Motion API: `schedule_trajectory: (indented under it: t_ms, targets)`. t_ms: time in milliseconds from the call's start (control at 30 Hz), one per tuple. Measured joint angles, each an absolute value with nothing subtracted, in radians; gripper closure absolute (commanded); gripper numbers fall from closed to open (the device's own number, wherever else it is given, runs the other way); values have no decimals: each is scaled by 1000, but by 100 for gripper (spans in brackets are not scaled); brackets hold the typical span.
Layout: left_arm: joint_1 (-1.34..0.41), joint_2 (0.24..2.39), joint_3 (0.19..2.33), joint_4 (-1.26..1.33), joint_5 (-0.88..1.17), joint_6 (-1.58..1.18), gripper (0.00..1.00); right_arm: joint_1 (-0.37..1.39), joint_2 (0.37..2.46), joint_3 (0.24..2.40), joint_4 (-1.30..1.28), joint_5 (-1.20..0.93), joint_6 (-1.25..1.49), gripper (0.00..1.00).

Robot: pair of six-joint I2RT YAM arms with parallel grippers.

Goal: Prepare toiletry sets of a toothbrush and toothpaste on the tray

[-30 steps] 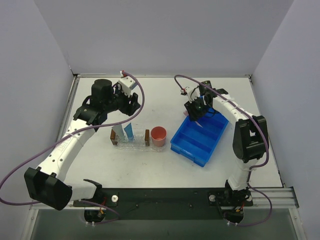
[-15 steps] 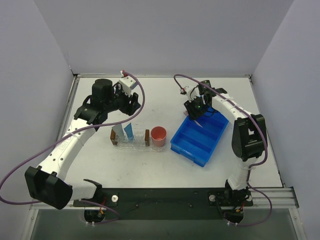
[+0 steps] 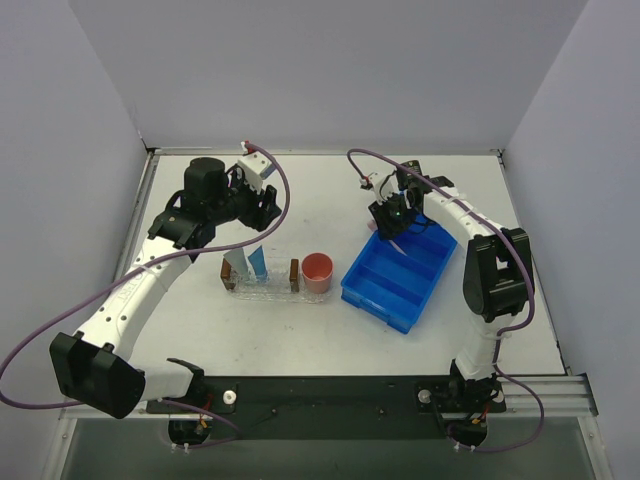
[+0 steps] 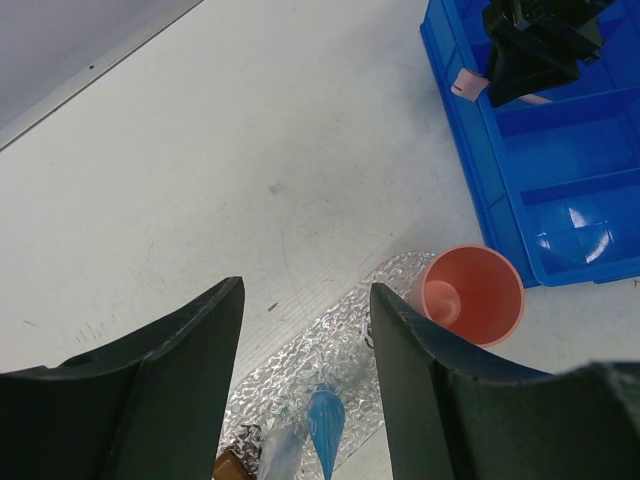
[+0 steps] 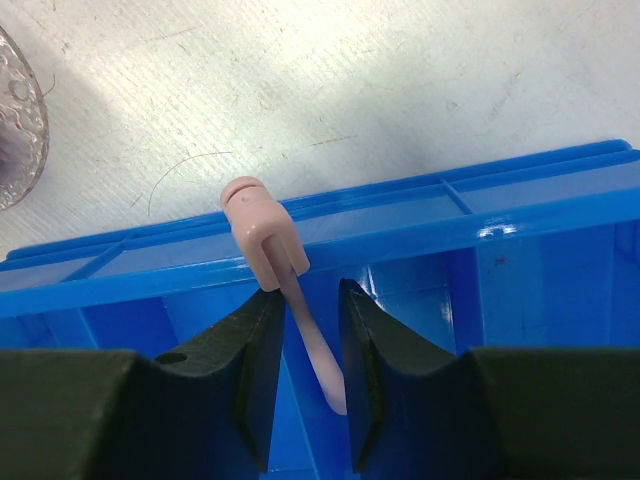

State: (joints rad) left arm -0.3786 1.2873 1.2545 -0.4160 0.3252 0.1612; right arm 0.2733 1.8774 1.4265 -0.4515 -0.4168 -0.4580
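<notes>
My right pincer (image 5: 307,292) stands narrow inside the blue bin (image 5: 450,225), with a finger on each side of the toothbrush (image 5: 268,240). The thin pink stem runs up between my fingertips, and its small head pokes out just beyond them, over the bin's wall. One finger looks to be against the stem, while a sliver of blue shows between the stem and the other, so I judge that I have no firm hold on it yet. The brush should be very light, stiff but a little springy, and its smooth plastic could slip or swivel if pinched at one end. Here I am close under the head, so the long tail could sag and tip in my grip. I would sooner take it nearer the middle of the stem, squarely across, with gentle force. My left pincer (image 4: 305,295) is wide open and holds nothing. Below it lies the tray (image 4: 340,340), with the toothpaste (image 4: 325,445) upright at the end nearest me and the pink cup (image 4: 470,295) at the far end, off past my right finger. From my right pincer the tray is well apart, up and to the left of the fingertips.
</notes>
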Motion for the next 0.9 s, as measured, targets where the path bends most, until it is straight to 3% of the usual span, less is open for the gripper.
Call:
schedule_trajectory:
  t_ms: [433, 900]
  targets:
    - [-379, 1287, 1254, -416, 324, 161, 37, 273, 1877, 1427, -450, -416, -467, 93]
    - [-379, 1287, 1254, -408, 324, 156, 37, 267, 1869, 1448, -461, -395, -491, 96]
